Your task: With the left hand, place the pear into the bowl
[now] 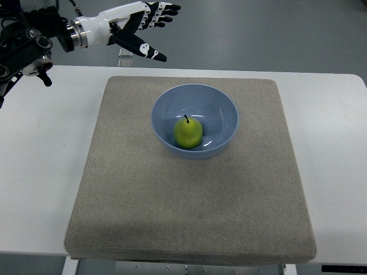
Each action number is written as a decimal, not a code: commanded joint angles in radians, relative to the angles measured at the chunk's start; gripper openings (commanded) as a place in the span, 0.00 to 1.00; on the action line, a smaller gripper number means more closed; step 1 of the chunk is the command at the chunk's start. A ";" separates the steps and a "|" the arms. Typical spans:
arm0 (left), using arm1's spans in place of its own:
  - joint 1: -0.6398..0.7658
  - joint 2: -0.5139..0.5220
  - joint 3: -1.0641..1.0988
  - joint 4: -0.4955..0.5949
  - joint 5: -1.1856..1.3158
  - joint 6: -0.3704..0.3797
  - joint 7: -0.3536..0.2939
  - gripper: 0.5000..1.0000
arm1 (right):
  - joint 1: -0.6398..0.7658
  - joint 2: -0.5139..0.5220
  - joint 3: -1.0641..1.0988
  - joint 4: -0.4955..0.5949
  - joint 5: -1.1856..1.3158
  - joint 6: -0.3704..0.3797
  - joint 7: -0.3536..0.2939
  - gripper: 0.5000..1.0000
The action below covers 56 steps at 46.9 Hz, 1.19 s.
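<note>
**Pear sits in bowl as robot's left hand hangs empty above the table's far edge**

At the upper left, the robot's left arm (28, 43) reaches in from the picture's edge, its left hand (135, 26) held up near the far edge of the white table (40, 172). The fingers are spread and relaxed, the thumb pointing down and to the right, and they grip nothing (a sign, most likely, that the hand's load is already delivered). The hand is well apart from the bowl, up and to its left, leaving the dish unobstructed from above.

A grey-beige mat (189, 212) covers the middle of the table, giving the dish a soft, non-slip base. On its upper half stands the pale blue bowl (195, 94), upright. Inside, resting on the bowl's bottom and a little toward the near wall, is the green pear (188, 133), its dark stem pointing up; the curved walls keep it from rolling out.

Judged from how things lie, the task looks done. The right hand does not show.
</note>
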 commanded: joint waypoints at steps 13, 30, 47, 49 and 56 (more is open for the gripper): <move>0.019 -0.012 -0.005 0.158 -0.521 -0.068 0.260 0.99 | 0.000 0.000 0.000 0.000 0.000 0.000 -0.001 0.85; 0.120 -0.003 -0.013 0.170 -0.870 -0.172 0.430 0.99 | 0.000 0.000 0.000 0.000 0.000 0.000 0.000 0.85; 0.212 -0.006 -0.181 0.166 -0.879 -0.172 0.478 0.99 | 0.000 0.000 0.000 0.000 0.000 0.000 0.000 0.85; 0.226 -0.006 -0.201 0.166 -0.879 -0.172 0.488 0.99 | -0.001 0.000 0.002 0.002 0.003 0.001 0.000 0.85; 0.258 -0.010 -0.243 0.163 -0.880 -0.172 0.507 0.99 | -0.006 0.000 0.000 0.008 -0.002 0.000 0.000 0.85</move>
